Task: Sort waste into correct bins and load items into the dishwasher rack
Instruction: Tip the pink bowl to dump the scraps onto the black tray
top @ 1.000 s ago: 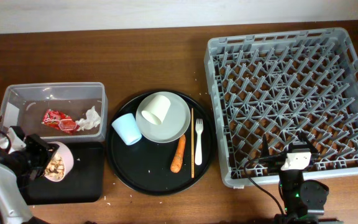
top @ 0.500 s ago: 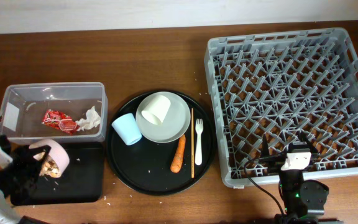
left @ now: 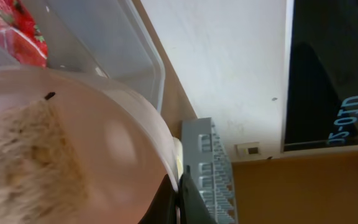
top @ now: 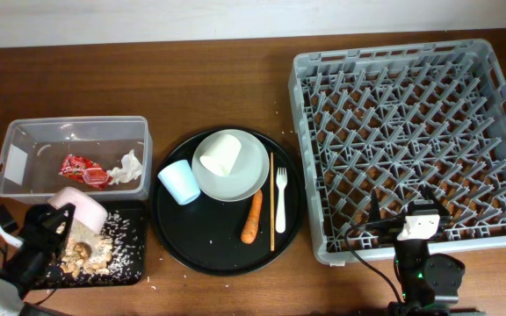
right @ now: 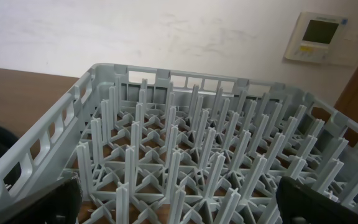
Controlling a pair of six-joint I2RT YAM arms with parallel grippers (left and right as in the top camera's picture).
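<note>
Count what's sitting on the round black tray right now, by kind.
Cups: 2, light blue cup and white cup
Plate: 1
Fork: 1
Chopsticks: 1, showing as a single thin line
Carrot: 1
Total: 6

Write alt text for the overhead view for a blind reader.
The left gripper holds a pale pink bowl tipped over the shallow black tray, food scraps spilled beneath. Right of it: a loaded round tray, then the grey rack.
</note>
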